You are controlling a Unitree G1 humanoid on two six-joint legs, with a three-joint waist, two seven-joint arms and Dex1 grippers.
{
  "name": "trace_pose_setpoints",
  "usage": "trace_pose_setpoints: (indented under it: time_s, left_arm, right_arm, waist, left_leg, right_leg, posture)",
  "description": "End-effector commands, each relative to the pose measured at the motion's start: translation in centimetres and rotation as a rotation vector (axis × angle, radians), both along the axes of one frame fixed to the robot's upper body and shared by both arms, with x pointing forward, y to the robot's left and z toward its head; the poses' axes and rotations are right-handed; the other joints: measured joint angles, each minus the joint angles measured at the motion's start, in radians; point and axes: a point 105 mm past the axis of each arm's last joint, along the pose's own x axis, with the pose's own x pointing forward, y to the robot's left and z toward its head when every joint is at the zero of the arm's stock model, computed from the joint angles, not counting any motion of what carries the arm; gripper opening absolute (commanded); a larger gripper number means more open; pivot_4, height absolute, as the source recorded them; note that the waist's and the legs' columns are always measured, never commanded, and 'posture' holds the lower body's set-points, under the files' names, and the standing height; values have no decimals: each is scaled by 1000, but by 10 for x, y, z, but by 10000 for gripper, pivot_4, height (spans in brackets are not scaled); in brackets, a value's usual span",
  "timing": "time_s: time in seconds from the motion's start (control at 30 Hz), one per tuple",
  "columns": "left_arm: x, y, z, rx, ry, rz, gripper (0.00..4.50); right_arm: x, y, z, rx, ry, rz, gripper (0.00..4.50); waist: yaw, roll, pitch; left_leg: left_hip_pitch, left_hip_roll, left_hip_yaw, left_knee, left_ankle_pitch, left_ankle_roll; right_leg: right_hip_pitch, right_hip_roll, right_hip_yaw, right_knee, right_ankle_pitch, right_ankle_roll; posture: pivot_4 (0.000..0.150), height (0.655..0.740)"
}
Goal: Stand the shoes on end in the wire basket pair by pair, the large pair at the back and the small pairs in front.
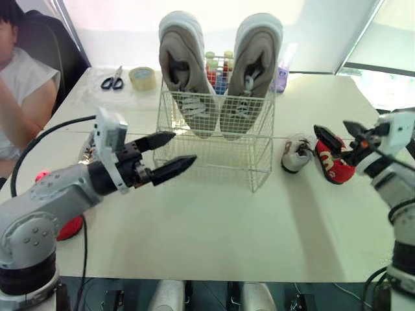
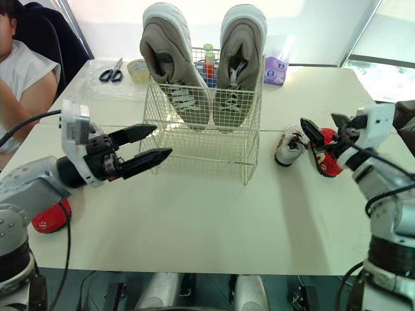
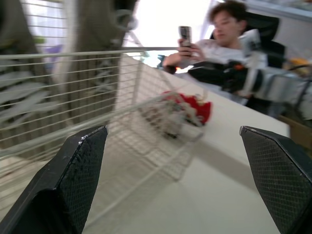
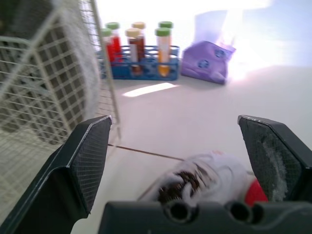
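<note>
A white wire basket [image 1: 214, 149] stands mid-table. Two large grey shoes [image 1: 185, 71] [image 1: 249, 71] stand on end against its back wall, soles outward. My left gripper [image 1: 184, 146] is open and empty, hovering just left of the basket's front. To the right of the basket lie a small white shoe [image 1: 296, 153] and a small red shoe [image 1: 336, 167], side by side. My right gripper [image 1: 332, 126] hangs open just above the red one, holding nothing. The right wrist view has the white shoe [image 4: 204, 179] between the open fingers. Another small red shoe [image 2: 48, 218] lies under my left arm.
Behind the basket are a blue rack of test tubes [image 4: 141, 61] and a purple packet [image 4: 207, 61]. Scissors [image 1: 111, 81] and a roll of tape [image 1: 141, 78] lie at the back left. A person [image 1: 19, 97] sits at the table's right end, holding a phone [image 3: 184, 35].
</note>
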Motion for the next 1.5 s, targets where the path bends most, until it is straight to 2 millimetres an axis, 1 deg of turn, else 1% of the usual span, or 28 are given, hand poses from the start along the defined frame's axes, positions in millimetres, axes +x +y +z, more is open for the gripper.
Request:
trace_pose_setpoints:
  time_s: [0.03,0.13,0.23,0.27,0.37,0.4,0.47,0.53,0.57,0.63,0.7,0.8,0.93,1.03,1.1,1.13,1.17,1.2,1.27,1.33,1.37,1.43,1.5]
  left_arm:
    - [-24,-14,-12,69,8,-79,44761]
    - [-28,-13,-25,104,61,-69,44761]
    - [-29,-4,-31,98,87,-34,44761]
    - [-28,-3,-31,98,85,-23,44761]
    - [-29,-6,-32,105,78,-10,44761]
    - [-29,-7,-33,105,77,-10,44761]
    - [-31,-11,-33,100,76,-16,44761]
    - [-31,-14,-33,95,75,-16,44761]
    - [-31,-14,-33,95,75,-15,44761]
    - [-30,-11,-37,111,93,2,44761]
    - [-30,-8,-42,128,108,10,44761]
    - [-29,-3,-48,145,121,32,44761]
    - [-28,-2,-50,150,116,44,44761]
    - [-28,-3,-52,161,112,47,44761]
    - [-29,-3,-52,165,111,45,45000]
    - [-29,-3,-52,166,110,44,45000]
    - [-29,-3,-52,167,110,44,45000]
    - [-29,-3,-52,171,110,45,45000]
    - [-28,-2,-52,180,109,46,45000]
    - [-28,-1,-53,184,108,45,45000]
    - [-27,-1,-52,183,106,44,45000]
    - [-27,0,-49,174,103,38,45000]
    - [-25,3,-39,136,99,30,45000]
  right_arm:
    - [1,3,-5,-19,-18,-200,45000]
    - [5,12,-14,36,-2,-236,45000]
    - [3,34,-22,41,14,-187,45000]
    - [1,39,-27,48,34,-183,45000]
    - [-4,44,-49,51,104,-221,45000]
    - [-5,44,-52,46,114,-233,45000]
    - [-2,49,-64,41,142,-243,45000]
    - [6,53,-75,59,172,-254,45000]
    - [9,54,-78,62,179,-256,45000]
    - [21,49,-87,51,199,-260,45000]
    - [30,47,-90,61,194,-273,45000]
    - [45,55,-96,129,194,-258,45000]
    - [62,67,-102,217,204,-281,45000]
    - [69,73,-105,229,204,-288,45000]
    - [72,72,-109,212,211,-324,39290]
    - [72,71,-112,208,216,-338,34441]
    - [72,70,-113,199,220,-348,31452]
    - [72,68,-115,193,222,-353,26797]
    - [71,65,-117,186,227,-366,19844]
    - [69,60,-118,177,226,-387,14402]
    - [68,55,-114,164,208,-404,11864]
    - [65,45,-100,114,145,-430,11864]
    - [63,37,-67,51,25,-427,11864]
  waist:
    - [-9,3,-2]
    - [-20,5,-3]
    - [-22,7,-4]
    - [-21,7,-4]
    - [-20,7,-4]
    - [-20,7,-5]
    - [-22,8,-5]
    - [-23,8,-5]
    - [-24,8,-5]
    - [-27,9,-5]
    - [-28,9,-5]
    - [-29,9,-5]
    - [-31,9,-5]
    - [-34,9,-5]
    - [-37,9,-5]
    - [-39,9,-5]
    - [-43,9,-5]
    - [-46,9,-6]
    - [-47,9,-6]
    - [-46,9,-6]
    - [-46,9,-6]
    - [-43,9,-6]
    - [-35,10,-6]
  left_leg:
    - [1,0,1,-1,0,0]
    - [3,0,1,-2,-1,1]
    - [3,0,1,-2,-1,2]
    - [3,0,1,-2,-1,2]
    - [3,1,0,-2,-1,2]
    - [3,1,0,-2,-2,3]
    - [3,0,1,-2,-2,3]
    - [3,0,1,-2,-2,3]
    - [3,1,1,-2,-2,3]
    - [3,1,1,-2,-2,3]
    - [3,1,1,-2,-2,3]
    - [3,1,1,-3,-2,3]
    - [3,1,1,-3,-2,3]
    - [3,2,1,-3,-2,3]
    - [3,2,1,-3,-2,3]
    - [3,2,1,-3,-2,3]
    - [3,2,1,-3,-2,3]
    - [3,2,1,-3,-2,3]
    - [4,2,1,-3,-2,3]
    - [4,2,1,-3,-2,3]
    - [4,2,1,-3,-2,3]
    - [4,2,1,-3,-2,2]
    - [4,1,0,-3,-2,2]
  right_leg:
    - [0,0,1,0,0,0]
    - [1,1,2,1,-1,-1]
    - [1,2,1,1,-2,-4]
    - [0,2,1,0,-2,-5]
    - [1,2,1,0,-3,-5]
    - [1,2,1,0,-3,-5]
    - [1,2,1,0,-3,-5]
    - [1,2,1,-1,-3,-5]
    - [0,2,1,-1,-3,-5]
    - [0,3,2,0,-3,-6]
    - [0,3,2,0,-3,-6]
    - [0,3,2,-1,-3,-6]
    - [0,4,2,-1,-3,-6]
    - [0,4,2,-1,-3,-6]
    - [0,4,2,-1,-3,-6]
    - [0,4,2,-1,-3,-6]
    - [0,4,2,-1,-3,-6]
    - [0,4,2,-1,-3,-6]
    - [1,4,2,-1,-3,-6]
    - [1,4,2,-1,-3,-6]
    - [1,4,2,-1,-3,-6]
    - [2,4,2,-1,-3,-6]
    - [1,3,2,-2,-3,-7]
  posture:
    - [1500,7400]
    - [1500,7400]
    - [1500,7400]
    - [1500,7400]
    - [1500,7400]
    - [1500,7400]
    - [1500,7400]
    - [1500,7400]
    - [1500,7400]
    - [1500,7400]
    - [1500,7400]
    - [1500,7400]
    - [1500,7400]
    - [1500,7400]
    - [1500,7400]
    - [1500,7400]
    - [1500,7400]
    - [1500,7400]
    - [1500,7400]
    - [1500,7400]
    - [1500,7400]
    - [1500,7400]
    - [1500,7400]
